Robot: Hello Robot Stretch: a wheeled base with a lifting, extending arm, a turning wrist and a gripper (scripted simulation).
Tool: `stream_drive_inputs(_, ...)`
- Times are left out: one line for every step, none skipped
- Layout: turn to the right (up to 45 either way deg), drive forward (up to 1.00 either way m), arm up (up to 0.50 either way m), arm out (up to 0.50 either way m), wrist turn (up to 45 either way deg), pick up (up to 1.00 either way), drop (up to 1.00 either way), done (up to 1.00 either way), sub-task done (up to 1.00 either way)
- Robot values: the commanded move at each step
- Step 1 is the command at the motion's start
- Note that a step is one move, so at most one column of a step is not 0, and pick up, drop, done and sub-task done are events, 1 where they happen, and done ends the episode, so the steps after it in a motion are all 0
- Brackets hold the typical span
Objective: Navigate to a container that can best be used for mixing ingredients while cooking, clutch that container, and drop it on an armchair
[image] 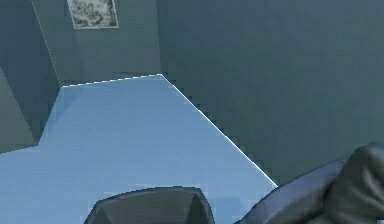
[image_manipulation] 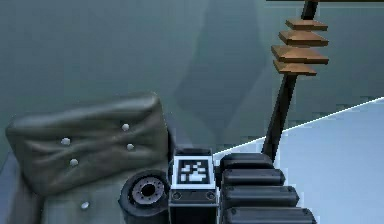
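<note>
Walls (image: pixel 270 80): plain grey-teal, meeting in a corner at the far end of the forward view. Floor (image: pixel 140 130): pale blue and bare, running up to that corner; it also appears at the arm side view's right. Armchair (image_manipulation: pixel 90 145): grey-green, with a tufted, buttoned back cushion, at the arm side view's left and standing against the wall. Dark padded corner (image: pixel 345 185): at the forward view's bottom right, probably part of the same chair. Arm (image_manipulation: pixel 255 190): dark segmented bar rising from the arm side view's bottom edge, ending just beside the chair. Robot base (image: pixel 150 207): dark, at the forward view's bottom edge. Stand (image_manipulation: pixel 286 105): thin dark pole, with stacked brown square plates partway up, right of the chair. Wall picture (image: pixel 92 12): small and pale, high on the far wall. Gripper (image_manipulation: pixel 140 195): dark round body at the arm's end, with the chair's seat directly behind it; whether it holds anything cannot be told. Marker square (image_manipulation: pixel 192 172): white with black marks, just right of the gripper.
</note>
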Motion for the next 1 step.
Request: stream_drive_inputs(0.0, 0.00, 0.00, 0.28, 0.0, 0.00, 0.00, 0.00, 0.00)
